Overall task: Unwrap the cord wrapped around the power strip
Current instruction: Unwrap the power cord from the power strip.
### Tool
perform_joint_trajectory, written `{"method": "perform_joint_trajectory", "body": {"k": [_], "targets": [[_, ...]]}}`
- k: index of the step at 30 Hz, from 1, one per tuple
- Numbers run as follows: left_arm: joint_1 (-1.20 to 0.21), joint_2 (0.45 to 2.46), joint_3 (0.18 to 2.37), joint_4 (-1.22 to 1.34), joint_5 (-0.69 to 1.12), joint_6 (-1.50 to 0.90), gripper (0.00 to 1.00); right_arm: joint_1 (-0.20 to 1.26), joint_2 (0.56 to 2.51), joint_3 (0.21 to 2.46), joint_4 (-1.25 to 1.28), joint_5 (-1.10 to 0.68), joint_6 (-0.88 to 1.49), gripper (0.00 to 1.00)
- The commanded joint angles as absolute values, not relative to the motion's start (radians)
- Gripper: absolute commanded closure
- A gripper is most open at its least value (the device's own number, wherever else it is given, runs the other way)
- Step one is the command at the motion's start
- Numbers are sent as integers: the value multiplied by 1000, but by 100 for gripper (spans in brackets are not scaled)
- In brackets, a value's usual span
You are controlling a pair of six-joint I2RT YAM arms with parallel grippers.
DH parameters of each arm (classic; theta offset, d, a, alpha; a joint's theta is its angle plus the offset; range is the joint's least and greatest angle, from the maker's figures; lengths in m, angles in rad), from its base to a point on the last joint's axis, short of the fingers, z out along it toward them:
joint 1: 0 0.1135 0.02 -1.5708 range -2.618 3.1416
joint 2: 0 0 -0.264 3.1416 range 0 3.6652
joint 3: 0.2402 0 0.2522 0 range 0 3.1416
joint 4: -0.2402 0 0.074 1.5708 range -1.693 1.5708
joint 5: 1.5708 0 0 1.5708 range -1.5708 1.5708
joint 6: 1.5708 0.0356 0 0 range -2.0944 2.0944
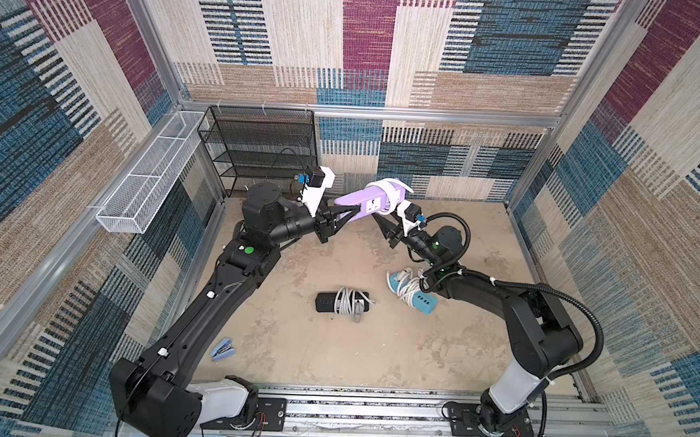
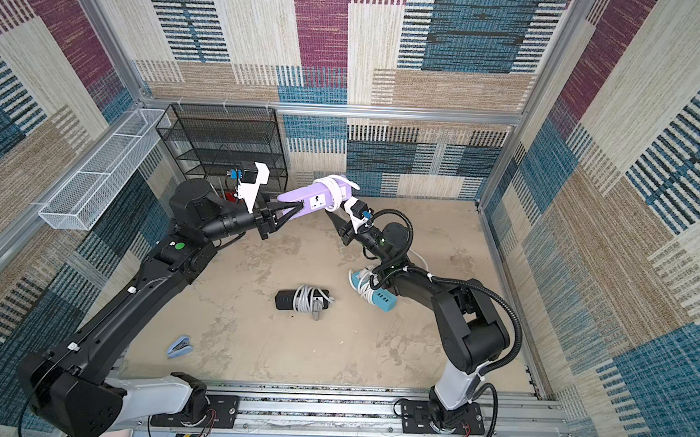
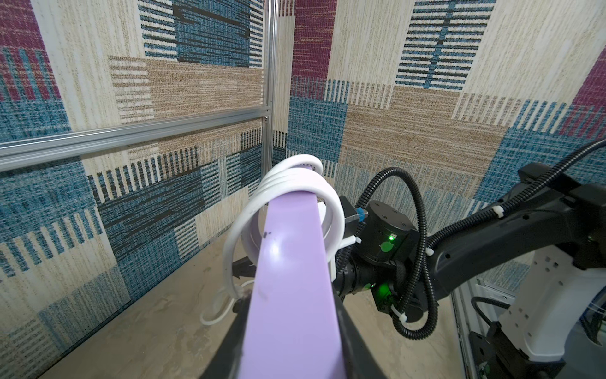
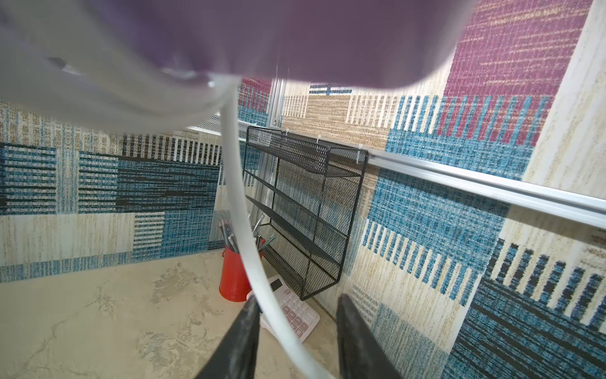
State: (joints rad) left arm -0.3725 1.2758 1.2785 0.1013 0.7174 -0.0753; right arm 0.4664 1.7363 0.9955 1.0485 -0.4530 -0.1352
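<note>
While the left tool (image 1: 346,213) clenches one end of the purple power strip (image 1: 366,202), the strip hangs in the air above the tabletop (image 1: 290,349), near the back wall.
The white cord (image 1: 387,190) coils in several loops around the strip's other end. One loose strand drops between the fingers of the right tool (image 4: 297,300), just under that wrapped end. Its jaws stand apart, wider than the strand, which runs loose between them. Below, a black power strip (image 1: 326,301) and a blue power strip (image 1: 422,301), both cord-wrapped, rest on the tabletop.
</note>
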Motion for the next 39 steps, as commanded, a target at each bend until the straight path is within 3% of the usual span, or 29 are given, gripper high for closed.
{"method": "perform_joint_trajectory", "body": {"k": [1,5,8,29,39], "targets": [[-370,1273,1277,192,760,-107,100,469,1751,1011,1064,-462,-103,63],[-365,1276,1276,204,766,-120,100,467,1753,1020,1043,-459,-103,76],[-361,1276,1274,208,767,-122,100,468,1748,1023,1024,-443,-103,99],[-353,1385,1301,133,827,-102,100,308,1597,1119,810,-361,-115,100],[-345,1354,1267,147,666,-70,100,262,1385,966,696,-349,-145,100]]}}
